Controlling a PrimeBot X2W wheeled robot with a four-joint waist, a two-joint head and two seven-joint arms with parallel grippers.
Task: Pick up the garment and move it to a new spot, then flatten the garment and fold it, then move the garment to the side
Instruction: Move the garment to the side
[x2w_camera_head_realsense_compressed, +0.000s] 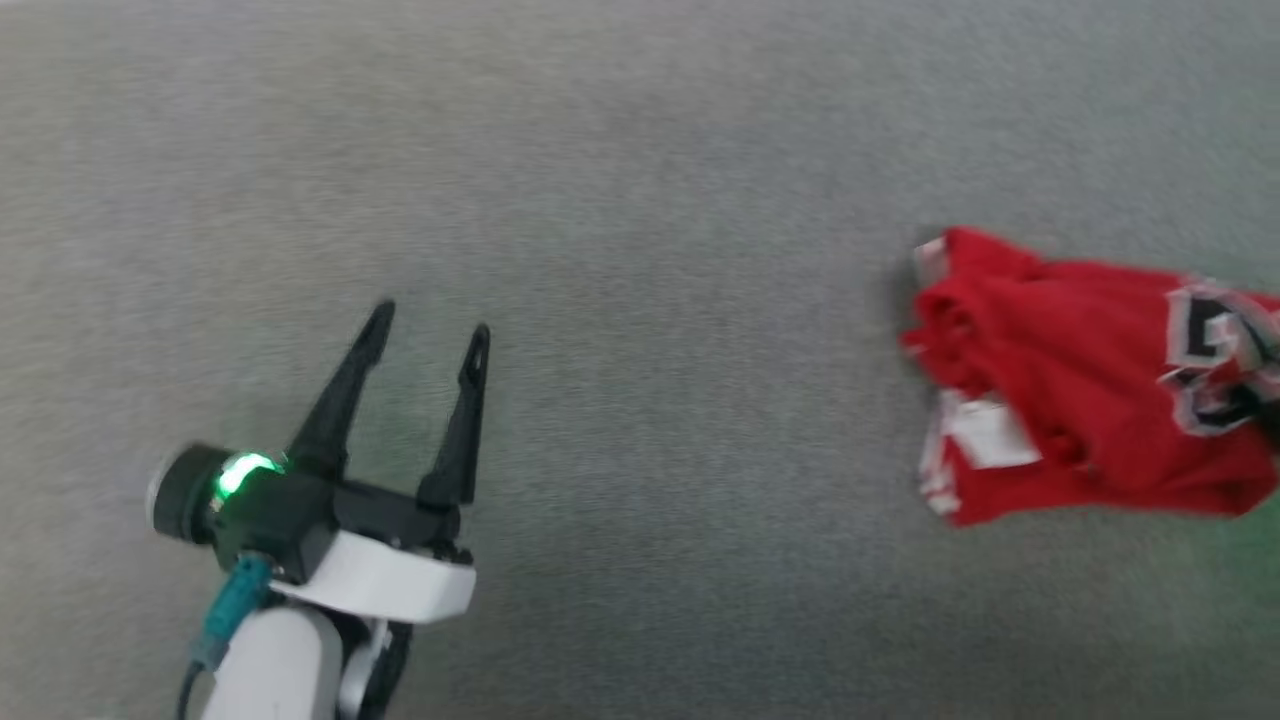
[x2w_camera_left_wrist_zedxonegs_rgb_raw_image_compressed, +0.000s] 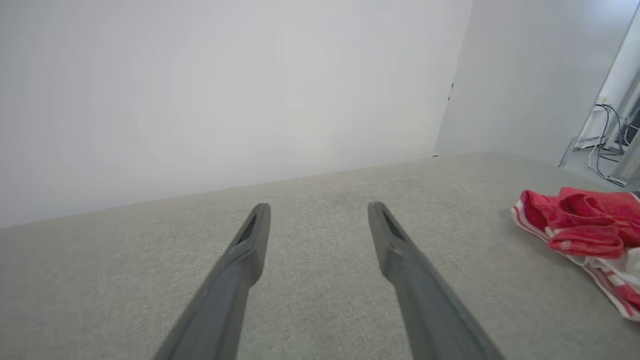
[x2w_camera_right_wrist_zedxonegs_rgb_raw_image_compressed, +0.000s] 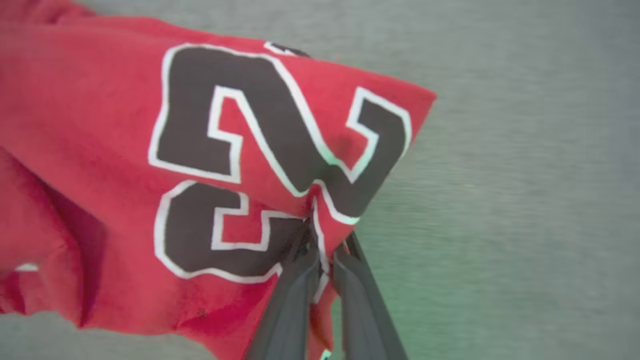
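Note:
The garment (x2w_camera_head_realsense_compressed: 1080, 390) is a crumpled red jersey with white trim and black white-outlined numbers, lying at the right of the grey surface. In the right wrist view my right gripper (x2w_camera_right_wrist_zedxonegs_rgb_raw_image_compressed: 324, 239) is shut on a fold of the garment (x2w_camera_right_wrist_zedxonegs_rgb_raw_image_compressed: 125, 150), pinching the cloth just below the black numbers. My left gripper (x2w_camera_head_realsense_compressed: 430, 330) is open at the lower left, well apart from the jersey, nothing between its fingers. Along the left wrist view, the left gripper (x2w_camera_left_wrist_zedxonegs_rgb_raw_image_compressed: 320, 212) points over bare surface, with the garment (x2w_camera_left_wrist_zedxonegs_rgb_raw_image_compressed: 585, 225) at the right edge.
A grey fabric surface (x2w_camera_head_realsense_compressed: 640, 200) spreads all around. In the left wrist view a white wall (x2w_camera_left_wrist_zedxonegs_rgb_raw_image_compressed: 225, 90) rises behind the surface, and cables (x2w_camera_left_wrist_zedxonegs_rgb_raw_image_compressed: 605, 145) lie at the far right.

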